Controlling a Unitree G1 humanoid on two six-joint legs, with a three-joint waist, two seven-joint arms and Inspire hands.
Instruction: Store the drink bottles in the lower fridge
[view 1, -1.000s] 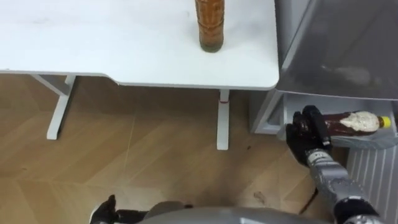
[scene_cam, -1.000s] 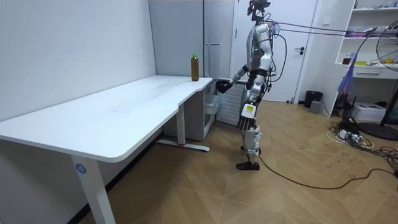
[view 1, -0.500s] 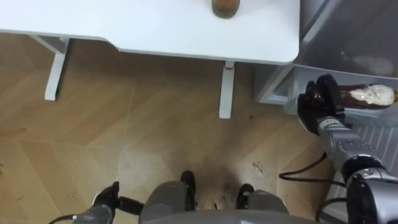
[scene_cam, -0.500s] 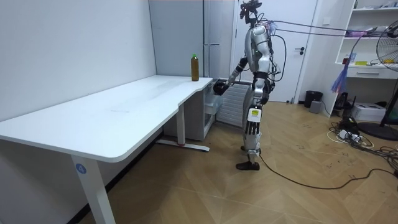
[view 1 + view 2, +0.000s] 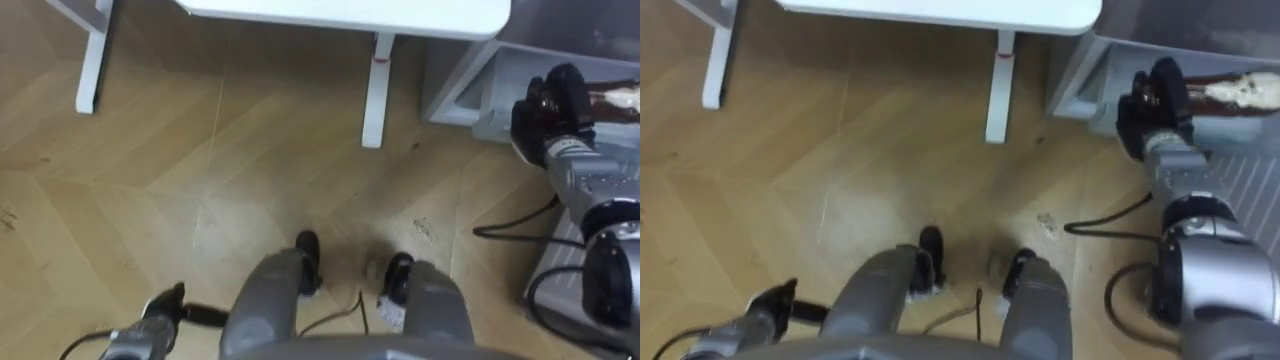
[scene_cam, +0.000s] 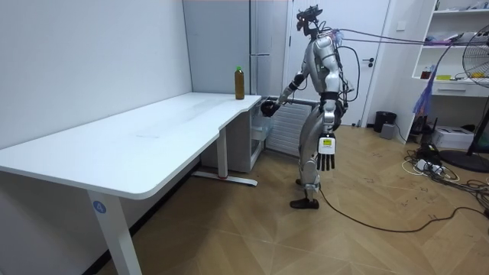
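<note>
Item: brown bottle (image 5: 612, 98), white label, lying on its side at the open lower fridge compartment (image 5: 478, 100); whether it rested on the compartment could not be told.
Right hand (image 5: 553, 112): fingers curled round the bottle's end.
Left hand (image 6: 327, 156): hung at the robot's side, fingers straight and slightly spread, holding nothing.
Second bottle (image 6: 239, 82): upright on the white desk (image 6: 153, 130), near its far corner.
Robot: stood upright on the wooden floor (image 5: 250, 170) between desk end and fridge.

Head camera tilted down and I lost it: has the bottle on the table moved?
No. In the room view the bottle stands at the same far corner of the white table, beside the grey fridge.
</note>
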